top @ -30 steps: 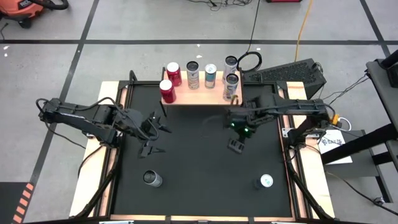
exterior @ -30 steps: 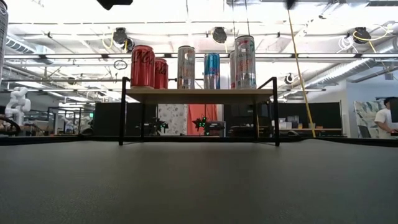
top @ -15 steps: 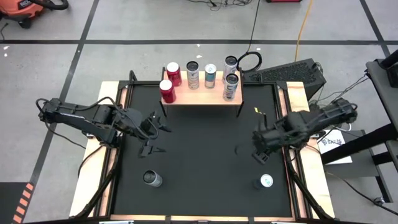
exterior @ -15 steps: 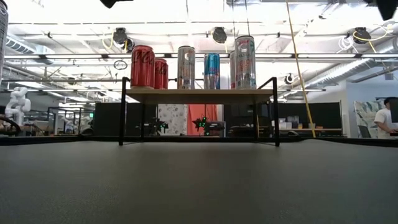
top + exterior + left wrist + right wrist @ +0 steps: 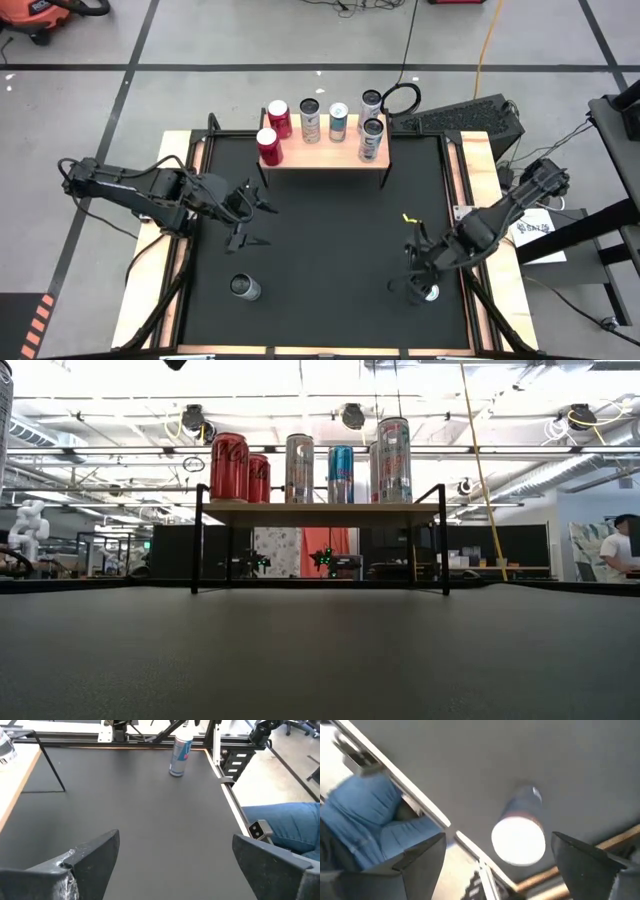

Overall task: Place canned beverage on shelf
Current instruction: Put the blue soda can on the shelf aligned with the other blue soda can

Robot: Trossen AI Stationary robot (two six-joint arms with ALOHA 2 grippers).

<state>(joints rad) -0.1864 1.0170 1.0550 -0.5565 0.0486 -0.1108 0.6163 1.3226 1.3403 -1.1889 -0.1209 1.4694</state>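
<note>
I count one black mat [image 5: 320,250], one shelf [image 5: 325,152] at 12 o'clock on it, two arms, eight cans. Six cans upright on the shelf: two red cans [image 5: 275,132], two tall silver cans [image 5: 371,125], one grey can [image 5: 310,120], one blue can [image 5: 338,121]. Two more upright on the mat: one can [image 5: 244,288] at 7 o'clock, another can [image 5: 428,292] at 5 o'clock, long axes vertical. Right gripper [image 5: 412,281] sits over the 5 o'clock can, fingers spread wide, can half hidden by them; its top blurs white in the right wrist view. Left gripper [image 5: 250,216] waits at 9 o'clock, fingers spread, nothing between. A person's jeans [image 5: 285,822] cut off at mat edge.
</note>
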